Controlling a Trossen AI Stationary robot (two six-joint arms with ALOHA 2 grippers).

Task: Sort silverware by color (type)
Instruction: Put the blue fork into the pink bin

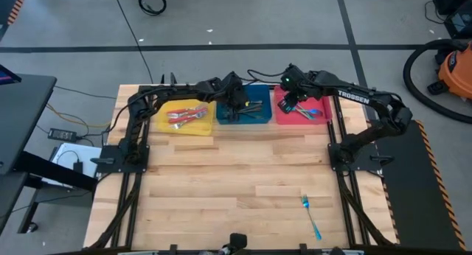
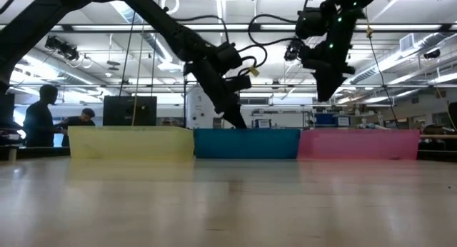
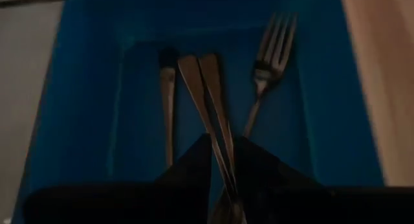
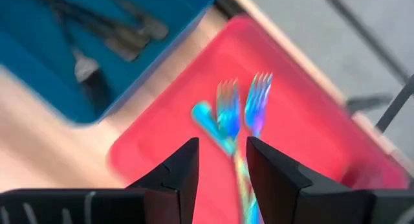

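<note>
Grey metal utensil (image 3: 217,114) between left gripper (image 3: 222,160) fingers, narrow gap, inside blue bin (image 1: 254,119). Right gripper (image 4: 221,160) part open above red bin (image 4: 304,107).

Readable only: "TROSSEN", white letters along the dark right arm (image 1: 352,95), seen from the high view; nothing else legible on bins, counter or in the room behind.

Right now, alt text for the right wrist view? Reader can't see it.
The right gripper, fingers open, hovers over the red bin, where two teal-handled forks lie side by side. A corner of the blue bin holding dark metal utensils shows beside it on the wooden table.
</note>
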